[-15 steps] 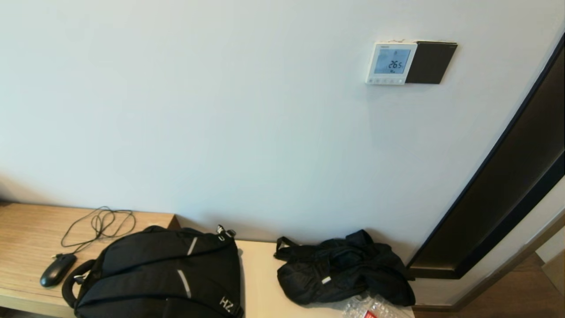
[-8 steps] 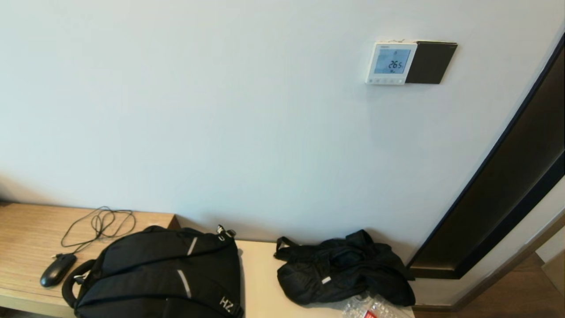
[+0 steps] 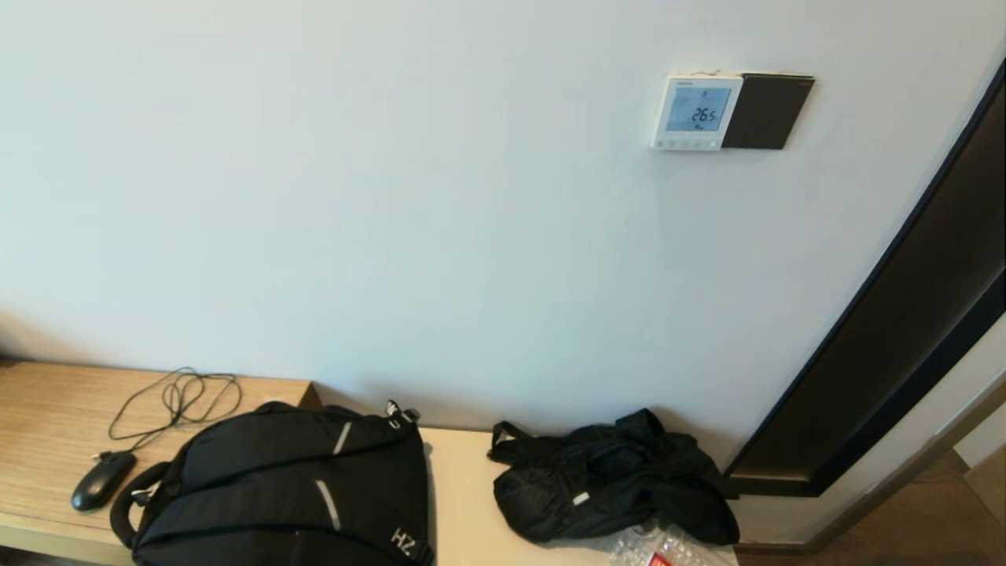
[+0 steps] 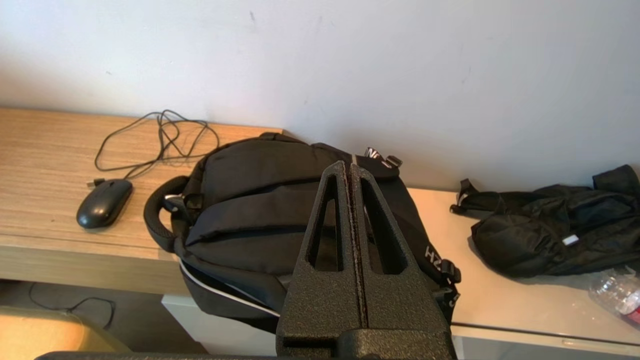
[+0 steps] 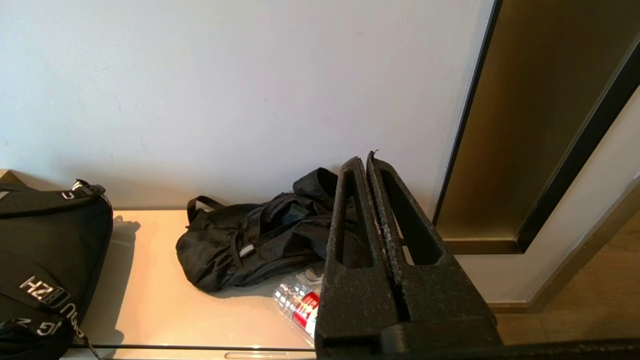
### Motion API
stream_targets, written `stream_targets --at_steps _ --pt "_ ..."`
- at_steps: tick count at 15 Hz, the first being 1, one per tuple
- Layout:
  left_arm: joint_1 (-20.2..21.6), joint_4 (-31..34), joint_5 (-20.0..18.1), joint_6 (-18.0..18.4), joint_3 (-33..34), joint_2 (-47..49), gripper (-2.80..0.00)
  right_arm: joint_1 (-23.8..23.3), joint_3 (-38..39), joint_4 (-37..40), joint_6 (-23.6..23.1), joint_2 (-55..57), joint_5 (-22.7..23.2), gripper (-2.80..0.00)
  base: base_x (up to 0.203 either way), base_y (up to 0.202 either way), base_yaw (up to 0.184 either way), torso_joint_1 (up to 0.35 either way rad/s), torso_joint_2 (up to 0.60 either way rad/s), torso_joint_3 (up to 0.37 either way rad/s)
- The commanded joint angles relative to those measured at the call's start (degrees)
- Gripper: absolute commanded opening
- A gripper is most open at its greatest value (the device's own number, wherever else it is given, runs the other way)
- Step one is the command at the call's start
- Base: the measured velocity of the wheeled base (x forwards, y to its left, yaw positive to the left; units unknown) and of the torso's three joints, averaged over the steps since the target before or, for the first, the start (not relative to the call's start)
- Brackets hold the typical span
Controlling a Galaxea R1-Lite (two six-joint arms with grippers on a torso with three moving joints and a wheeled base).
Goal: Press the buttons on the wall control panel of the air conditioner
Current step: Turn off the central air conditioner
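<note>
The white wall control panel (image 3: 695,112) hangs high on the wall at the right, its lit screen reading 26.5 above a row of small buttons (image 3: 686,144). A dark plate (image 3: 766,112) adjoins its right side. Neither arm shows in the head view. My left gripper (image 4: 348,167) is shut and empty, low above the black backpack (image 4: 260,195). My right gripper (image 5: 365,159) is shut and empty, low above the crumpled black bag (image 5: 250,240), far below the panel.
A black backpack (image 3: 291,487) and a crumpled black bag (image 3: 605,479) lie on the low counter (image 3: 460,503). A mouse (image 3: 102,479) with its cable lies on the wooden top at the left. A plastic bottle (image 5: 297,302) lies by the bag. A dark door frame (image 3: 888,330) stands at the right.
</note>
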Motion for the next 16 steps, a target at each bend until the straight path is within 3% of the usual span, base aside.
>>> stream_targets --at_steps 1,16 --pt "0.01 0.01 0.02 -0.07 0.00 -0.02 -2.80 0.01 -0.13 0.08 -0.06 -0.01 -0.03 -2.80 0.000 0.000 0.000 0.000 0.00 0.000" --pt "0.01 0.01 0.02 -0.09 0.00 -0.02 -2.80 0.10 -0.13 0.16 -0.15 -0.01 -0.03 -2.80 0.000 0.000 0.000 0.000 0.00 0.000"
